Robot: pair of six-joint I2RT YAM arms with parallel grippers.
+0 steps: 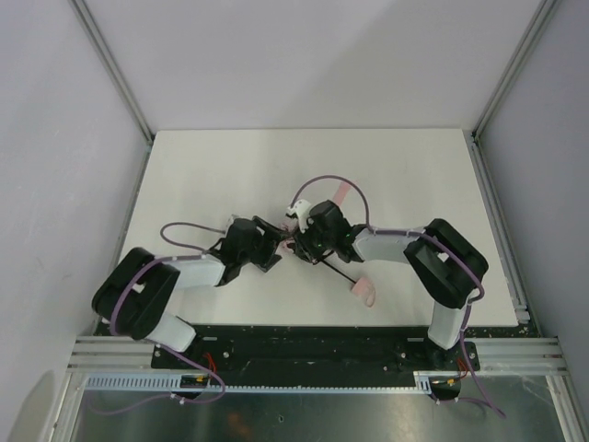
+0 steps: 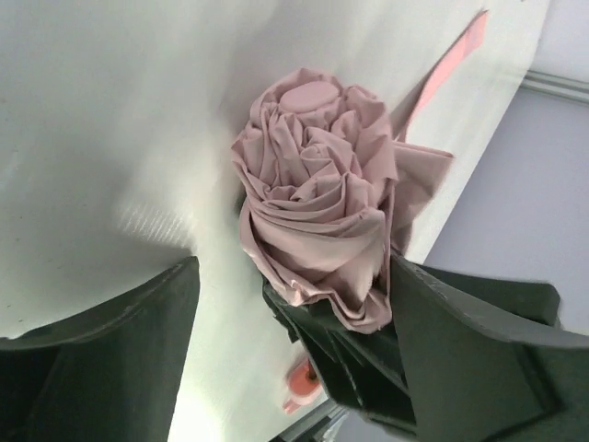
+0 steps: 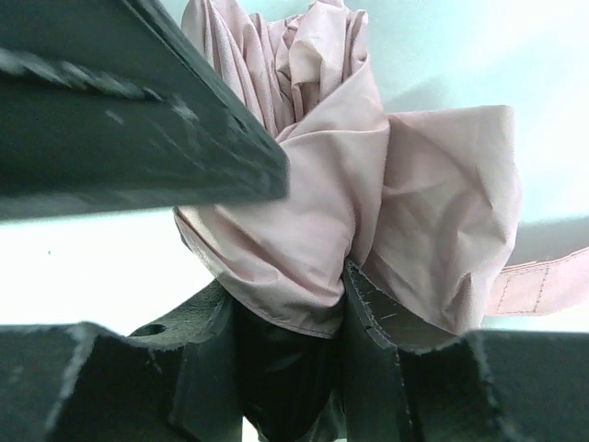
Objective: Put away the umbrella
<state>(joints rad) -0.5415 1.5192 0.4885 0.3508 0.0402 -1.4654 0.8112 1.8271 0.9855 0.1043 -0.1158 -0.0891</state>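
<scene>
The pale pink umbrella (image 2: 313, 193) lies folded on the white table, its canopy bunched between both arms at mid-table. Its thin black shaft (image 1: 336, 270) runs toward the near right and ends in the pink handle (image 1: 365, 293). A pink strap (image 1: 340, 193) sticks out behind. My left gripper (image 2: 293, 267) is open, its jaws wide either side of the bundle; the right finger (image 2: 479, 359) touches the fabric. My right gripper (image 3: 285, 295) is shut on the lower edge of the umbrella (image 3: 313, 184), with cloth pinched between its fingers. In the top view both grippers, left (image 1: 276, 247) and right (image 1: 302, 244), hide most of the canopy.
The white table (image 1: 212, 166) is boxed in by grey walls and aluminium posts (image 1: 115, 69). A metal rail (image 1: 313, 354) with the arm bases runs along the near edge. The strap (image 3: 543, 281) trails off to the right in the right wrist view.
</scene>
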